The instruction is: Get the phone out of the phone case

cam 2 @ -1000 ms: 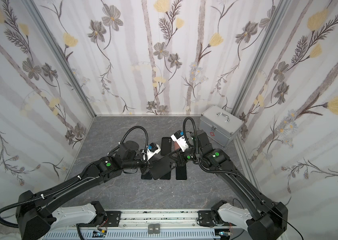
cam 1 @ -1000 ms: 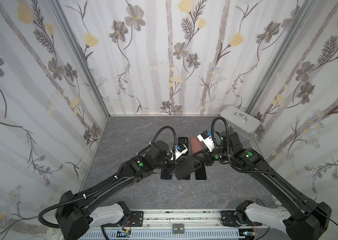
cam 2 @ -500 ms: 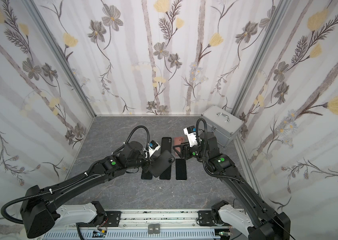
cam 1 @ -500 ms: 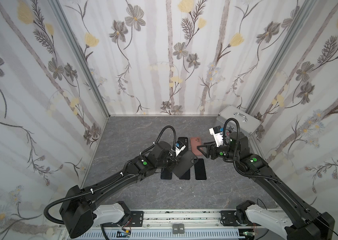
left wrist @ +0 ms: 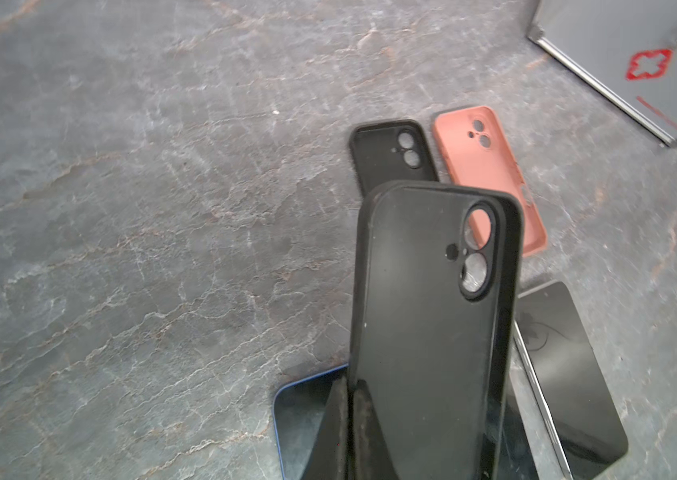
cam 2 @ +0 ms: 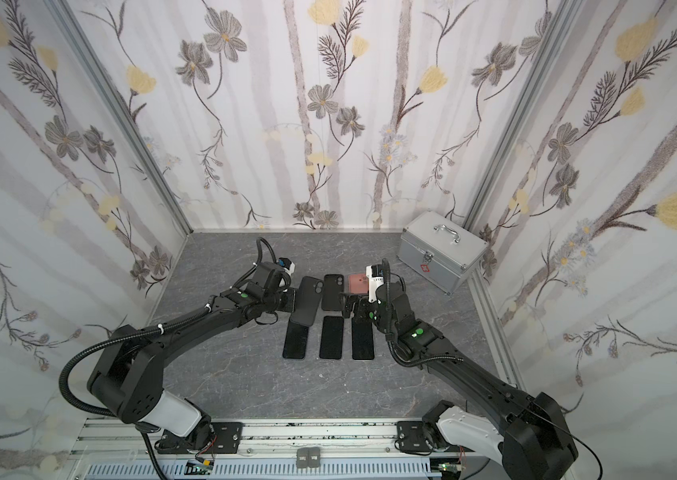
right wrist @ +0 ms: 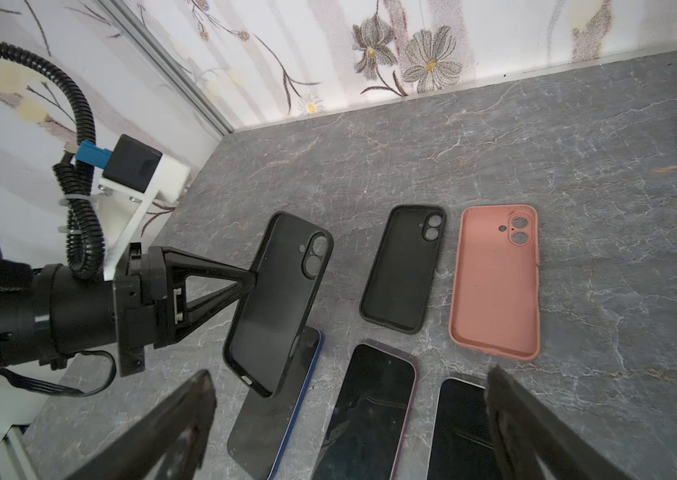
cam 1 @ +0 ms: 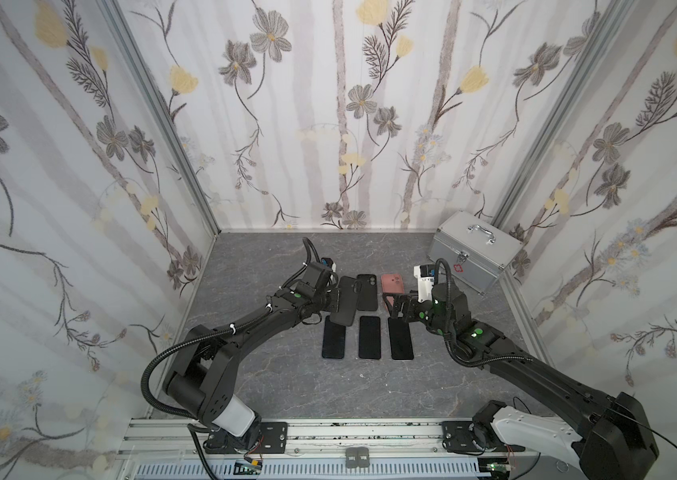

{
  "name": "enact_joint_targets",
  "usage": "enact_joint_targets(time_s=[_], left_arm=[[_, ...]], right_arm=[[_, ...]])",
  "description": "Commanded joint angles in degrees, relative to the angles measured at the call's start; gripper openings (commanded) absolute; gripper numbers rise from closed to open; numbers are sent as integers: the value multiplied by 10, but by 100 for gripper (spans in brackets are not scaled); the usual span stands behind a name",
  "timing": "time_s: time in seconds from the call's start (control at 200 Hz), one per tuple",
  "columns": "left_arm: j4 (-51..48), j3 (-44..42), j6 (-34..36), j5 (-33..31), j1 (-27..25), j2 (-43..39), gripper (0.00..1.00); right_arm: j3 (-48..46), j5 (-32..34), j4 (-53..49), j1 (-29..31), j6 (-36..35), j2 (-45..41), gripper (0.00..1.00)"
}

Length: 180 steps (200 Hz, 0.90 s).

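Right wrist view had the right gripper [right wrist: 349,376] nearest me, its jaws spread wide with nothing between them, hanging over the near row of three dark glass-fronted phones [right wrist: 366,415] lying screen up on the grey marbled tabletop [right wrist: 578,166]. The blue-edged phone [right wrist: 274,428], leftmost of that row, lay bare, so the task's thing looked to be out already. Just above its far end the left gripper [right wrist: 250,283] pinched one long edge of a glossy black soft phone case [right wrist: 283,299], tilted and empty; I judged it held clear for setting down. Beyond lay an empty black case [right wrist: 403,270] and a salmon-pink case [right wrist: 499,282], open sides up, and a silver metal box [cam 1: 474,253] by the far wall
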Motion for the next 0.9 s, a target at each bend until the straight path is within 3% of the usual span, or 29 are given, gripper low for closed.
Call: enact_joint_targets(time_s=[0.0, 0.295, 0.48, 0.894], left_arm=[[11, 16, -62, -4, 22, 29, 0], [10, 84, -74, 20, 56, 120, 0], [3, 127, -60, 34, 63, 172, 0], [-24, 192, -32, 39, 78, 241, 0]], right_arm=[[14, 61, 52, 21, 16, 33, 100], [50, 36, 122, 40, -40, 117, 100], [107, -7, 92, 33, -65, 195, 100], [124, -41, 95, 15, -64, 243, 100]])
